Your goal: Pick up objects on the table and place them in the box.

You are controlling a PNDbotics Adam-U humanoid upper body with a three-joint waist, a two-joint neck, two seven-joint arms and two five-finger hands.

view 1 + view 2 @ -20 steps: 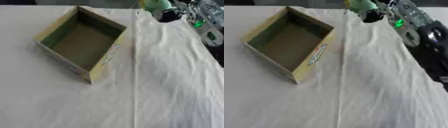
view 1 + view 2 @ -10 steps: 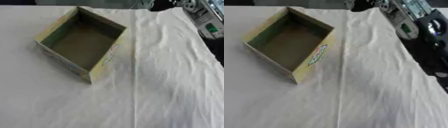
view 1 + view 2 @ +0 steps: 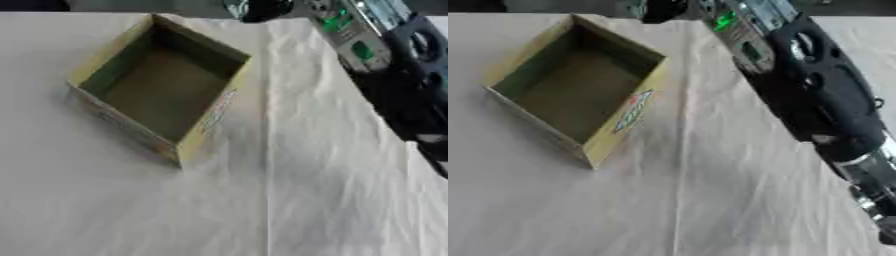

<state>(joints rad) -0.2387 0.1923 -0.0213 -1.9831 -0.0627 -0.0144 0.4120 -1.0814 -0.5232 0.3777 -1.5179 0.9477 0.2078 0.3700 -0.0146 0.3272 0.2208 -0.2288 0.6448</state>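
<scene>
Free room vs obstacles

Box (image 3: 157, 90) sits upper left on the cloth-covered table (image 3: 262, 210), open top, inside looks bare; its walls are the only thing standing on the cloth. Near half & left strip of the cloth lie open. Right arm (image 3: 815, 95) slants across the right side from the lower right to the top centre, blocking that lane. Right hand (image 3: 662, 9) at far edge, just beyond box's far corner.

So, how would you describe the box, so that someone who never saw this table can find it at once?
Look at the table covered with a white cloth. On its far left part stands an open cardboard box, turned cornerwise, nothing visible inside. Its yellowish rim and the printed label on its right wall set it apart; the only other thing nearby is the robot's dark right arm, reaching toward the far edge.
</scene>
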